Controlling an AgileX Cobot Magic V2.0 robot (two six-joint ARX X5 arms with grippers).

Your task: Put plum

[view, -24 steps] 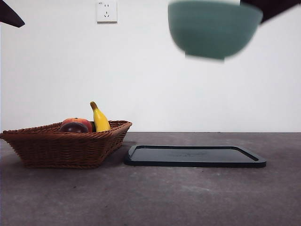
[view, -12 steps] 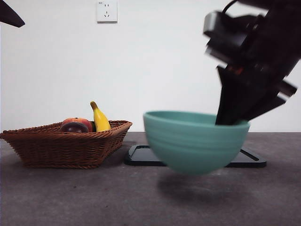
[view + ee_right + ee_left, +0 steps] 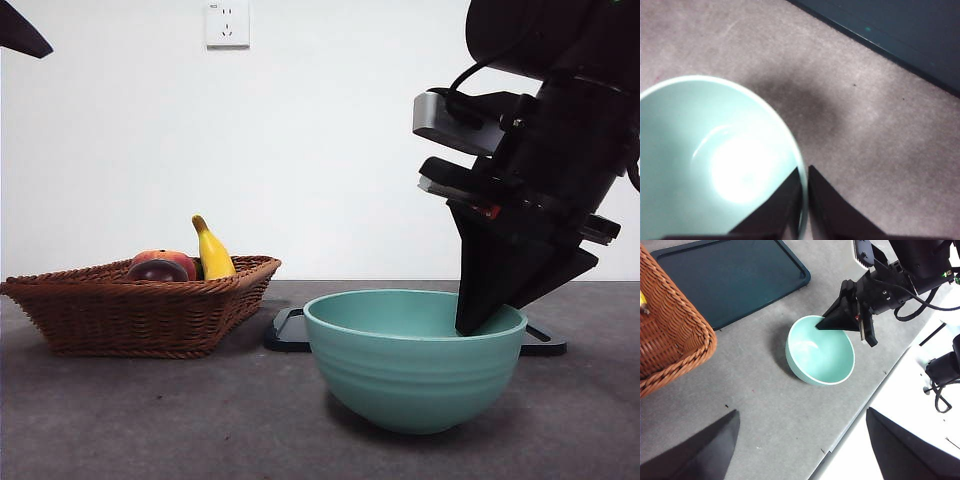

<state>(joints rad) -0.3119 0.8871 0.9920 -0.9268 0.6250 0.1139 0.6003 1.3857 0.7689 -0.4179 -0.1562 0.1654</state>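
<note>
pinching the bowl rim – right gripper jaws narrow; left gripper jaws wide, high above.

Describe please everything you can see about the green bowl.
The bowl is pale teal green, round and deep, with faint ridges on its outer wall and a smooth, glossy inside that is empty. It looks ceramic. It stands upright on the grey table, in front of the dark tray and apart from the wicker basket. The right claw is shut on its rim, one jaw inside and one outside.
</note>
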